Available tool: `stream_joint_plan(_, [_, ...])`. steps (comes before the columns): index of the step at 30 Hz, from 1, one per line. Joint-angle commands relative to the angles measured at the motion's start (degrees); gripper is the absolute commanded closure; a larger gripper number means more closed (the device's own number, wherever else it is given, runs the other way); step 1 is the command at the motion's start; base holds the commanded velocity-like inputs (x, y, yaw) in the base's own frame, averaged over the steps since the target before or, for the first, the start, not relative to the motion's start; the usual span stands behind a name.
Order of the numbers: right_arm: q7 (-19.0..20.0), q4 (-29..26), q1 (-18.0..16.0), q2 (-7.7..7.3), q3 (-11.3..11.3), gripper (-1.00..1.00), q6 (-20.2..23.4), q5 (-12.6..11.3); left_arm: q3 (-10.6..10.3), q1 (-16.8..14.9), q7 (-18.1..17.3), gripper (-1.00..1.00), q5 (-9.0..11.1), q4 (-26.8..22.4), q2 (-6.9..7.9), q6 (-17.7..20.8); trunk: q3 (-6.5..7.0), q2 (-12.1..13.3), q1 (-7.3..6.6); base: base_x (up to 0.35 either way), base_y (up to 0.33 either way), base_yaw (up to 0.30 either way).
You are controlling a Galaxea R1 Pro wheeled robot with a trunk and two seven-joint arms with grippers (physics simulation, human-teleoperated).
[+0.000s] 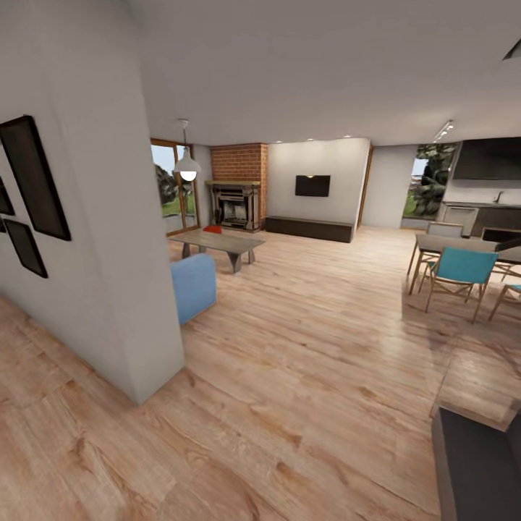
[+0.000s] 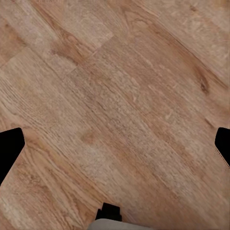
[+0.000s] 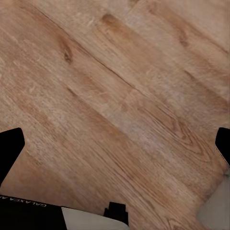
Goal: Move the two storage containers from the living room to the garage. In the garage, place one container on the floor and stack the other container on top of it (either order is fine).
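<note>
1. Storage container [image 1: 212, 229]: we glimpse an orange-red bit far left, beyond the coffee table [image 1: 221, 242] near the fireplace [image 1: 236, 195].
2. Left gripper [image 2: 115, 143] and right gripper [image 3: 115, 143] are spread wide, empty.
3. We judge the approach underway; next, drive across the wood floor [image 1: 304, 362].

A white wall corner [image 1: 108, 217] stands near left. Beyond it, a blue sofa [image 1: 194, 284], a grey coffee table [image 1: 217, 242] with an orange-red container [image 1: 213, 229] just behind, and a brick fireplace [image 1: 239, 184]. Dining chairs [image 1: 457, 271] sit right.

Inverted white lettering "GALAXEA" on the robot's dark body panel [image 3: 28, 207], right wrist view.
</note>
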Motion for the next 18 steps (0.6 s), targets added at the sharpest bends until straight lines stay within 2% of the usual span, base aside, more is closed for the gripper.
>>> stream_joint_plan(1, [0.0, 0.2, -0.1, -0.01, 0.3, -1.00, -0.4, 0.3, 0.0, -0.1, -0.1, -1.00, 0.4, 0.2, 0.00, -0.3, -0.10, -0.1, 0.05, 0.327, 0.000, 0.000])
stream_joint_plan(6, [0.0, 0.2, -0.1, -0.01, 0.3, -1.00, -0.4, 0.3, 0.0, -0.1, -0.1, -1.00, 0.4, 0.2, 0.00, -0.3, -0.10, -0.1, 0.05, 0.327, 0.000, -0.012])
stream_joint_plan(13, [0.1, 0.2, -0.1, -0.01, 0.3, -1.00, -0.4, 0.4, 0.0, -0.1, -0.1, -1.00, 0.4, 0.2, 0.00, -0.3, 0.01, -0.1, 0.05, 0.327, 0.000, -0.226])
stream_joint_plan(18, [0.1, 0.2, -0.1, -0.01, 0.3, -1.00, -0.4, 0.4, 0.0, -0.1, -0.1, -1.00, 0.4, 0.2, -0.06, -0.3, 0.02, -0.1, 0.05, 0.327, 0.000, -0.056])
